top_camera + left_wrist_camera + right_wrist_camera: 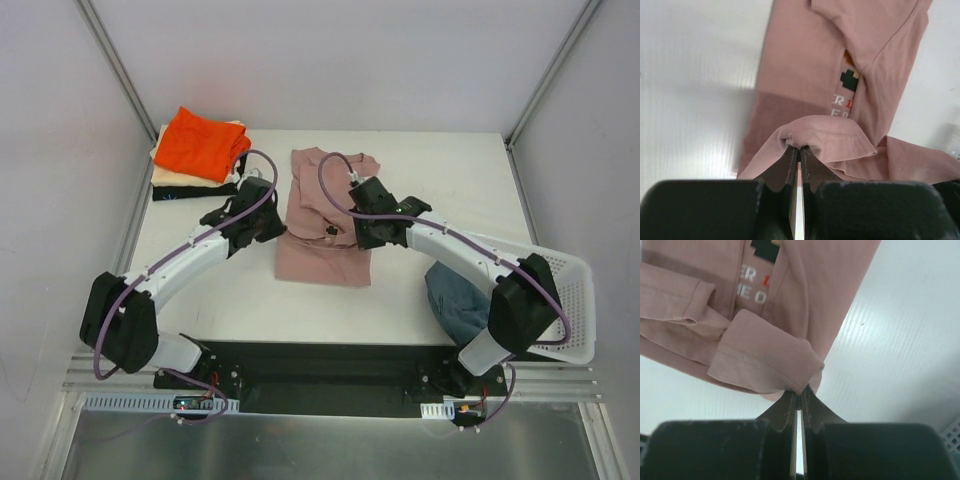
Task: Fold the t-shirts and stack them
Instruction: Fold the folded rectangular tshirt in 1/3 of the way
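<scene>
A dusty pink t-shirt (322,235) lies partly folded in the middle of the table, its pixel-art print (850,80) showing. My left gripper (272,226) is shut on the shirt's left edge, pinching a fold of pink cloth (799,134). My right gripper (358,230) is shut on a hemmed corner of the same shirt (790,375) at its right side. A stack of folded t-shirts, bright orange (200,143) on top over cream and black, sits at the far left. A slate blue t-shirt (455,300) hangs out of the basket.
A white plastic mesh basket (572,300) lies tipped at the right edge of the table, close to my right arm. Grey walls with metal frame posts enclose the table at the back and both sides.
</scene>
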You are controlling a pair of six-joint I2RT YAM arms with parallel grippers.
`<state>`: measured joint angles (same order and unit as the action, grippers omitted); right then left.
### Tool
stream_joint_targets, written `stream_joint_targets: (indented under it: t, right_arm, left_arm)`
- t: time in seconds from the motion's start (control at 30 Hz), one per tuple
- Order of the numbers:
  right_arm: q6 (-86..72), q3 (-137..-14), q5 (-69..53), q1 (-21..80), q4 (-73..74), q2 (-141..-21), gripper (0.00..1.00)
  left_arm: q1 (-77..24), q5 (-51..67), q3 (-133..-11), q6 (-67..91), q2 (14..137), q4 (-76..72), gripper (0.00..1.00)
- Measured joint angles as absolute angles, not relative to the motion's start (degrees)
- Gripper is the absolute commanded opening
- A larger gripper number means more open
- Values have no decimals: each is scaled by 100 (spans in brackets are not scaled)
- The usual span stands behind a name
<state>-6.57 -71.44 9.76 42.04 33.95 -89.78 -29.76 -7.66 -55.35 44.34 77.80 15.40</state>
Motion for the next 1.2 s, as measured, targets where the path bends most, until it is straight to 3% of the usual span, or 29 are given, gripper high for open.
stream_joint_targets:
  t: [0.57,0.7,0.77,0.87,0.9,0.97,1.0,1.03,1.07,1.1,1.2]
  right_arm:
    - [-274,-8283,1146,3240,3439,-10357,4]
    - [-237,-8497,987,3061,3400,-10652,8]
    - [-226,-8602,893,2991,3363,-10812,11]
    - [-222,-8685,749,2886,3282,-11017,26]
    - [-220,-8689,716,2853,3253,-11065,38]
    - [-231,-8705,668,2788,3234,-11148,45]
    - [-200,-8722,648,2755,3232,-11190,58]
    - [-176,-8733,613,2729,3223,-11220,66]
    - [-172,-8733,582,2705,3225,-11225,76]
    - [-158,-8733,563,2689,3227,-11225,100]
    - [-108,-8713,506,2672,3190,-11192,97]
  left_arm:
    - [-2340,290,-7120,3887,9845,1308,3]
    - [-2222,515,-7371,3863,10191,1258,11]
    - [-2163,582,-7413,3844,10300,1262,22]
    - [-2088,646,-7513,3793,10492,1271,43]
    - [-2071,692,-7572,3806,10582,1269,56]
    - [-2045,749,-7627,3785,10676,1269,74]
    - [-2012,781,-7636,3778,10696,1267,81]
    - [-2010,854,-7638,3800,10698,1280,99]
    - [-1992,880,-7638,3789,10698,1273,100]
    - [-1979,902,-7638,3789,10691,1262,99]
    - [-1977,956,-7509,3811,10575,1243,99]
